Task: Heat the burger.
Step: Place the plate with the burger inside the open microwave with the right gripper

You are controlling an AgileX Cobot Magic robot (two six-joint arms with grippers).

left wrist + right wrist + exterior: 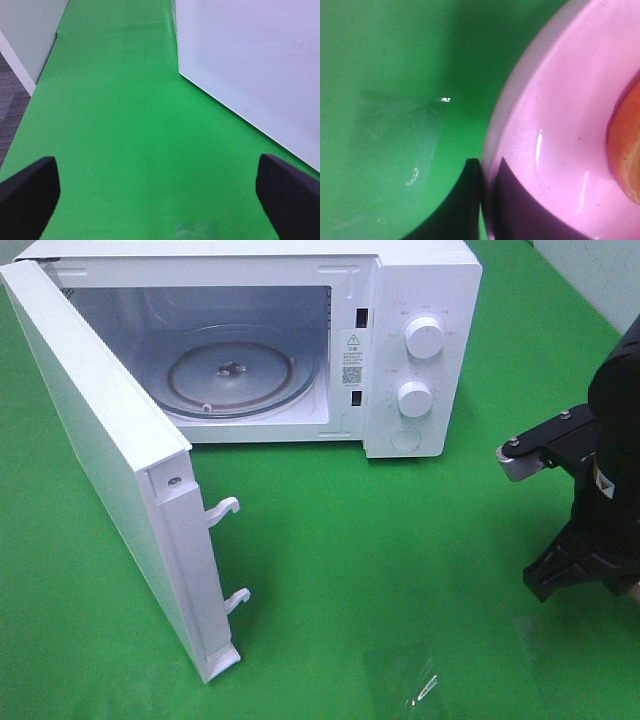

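microwave cavity (240,360) open frontward | door (130,470) juts out, walling left approach | green mat (380,530) passable in front

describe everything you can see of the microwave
The microwave is a white box standing upright on the green cloth. Its door, hinged on the left in the high view, stands wide open, with two white latch hooks on its free edge. The cavity holds only a round glass turntable. The panel on the right carries two round white knobs, one above the other. Only the cloth touches it.
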